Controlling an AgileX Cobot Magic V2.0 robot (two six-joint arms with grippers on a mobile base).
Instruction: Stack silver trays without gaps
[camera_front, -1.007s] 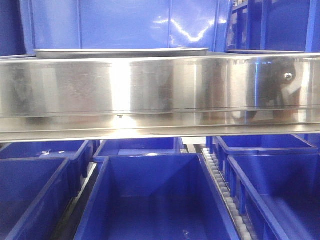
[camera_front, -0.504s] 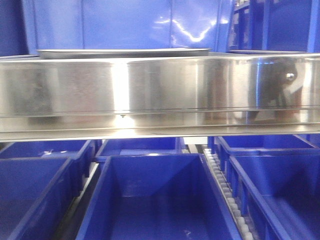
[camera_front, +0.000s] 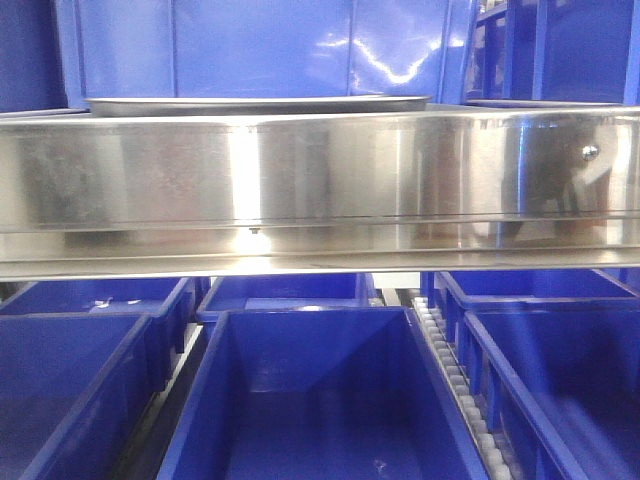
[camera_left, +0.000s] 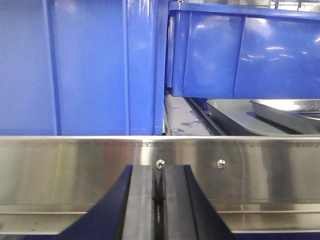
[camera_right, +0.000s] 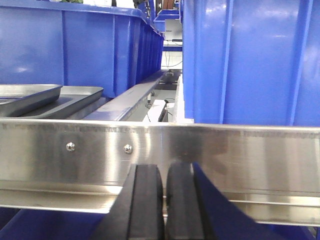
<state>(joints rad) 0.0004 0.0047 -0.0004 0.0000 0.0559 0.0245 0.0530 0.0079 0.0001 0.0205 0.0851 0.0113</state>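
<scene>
silver trays, two visible wrist-side

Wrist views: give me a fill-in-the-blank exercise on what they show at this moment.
1. Both wrist views show the left gripper and right gripper with fingers ____.
2. The bins above the steel rail are ____ in colour.
3. In the right wrist view, the silver trays lie on the ____ side of the picture.
4. Neither gripper holds a ____.

Missing words: shut; blue; left; tray
</scene>
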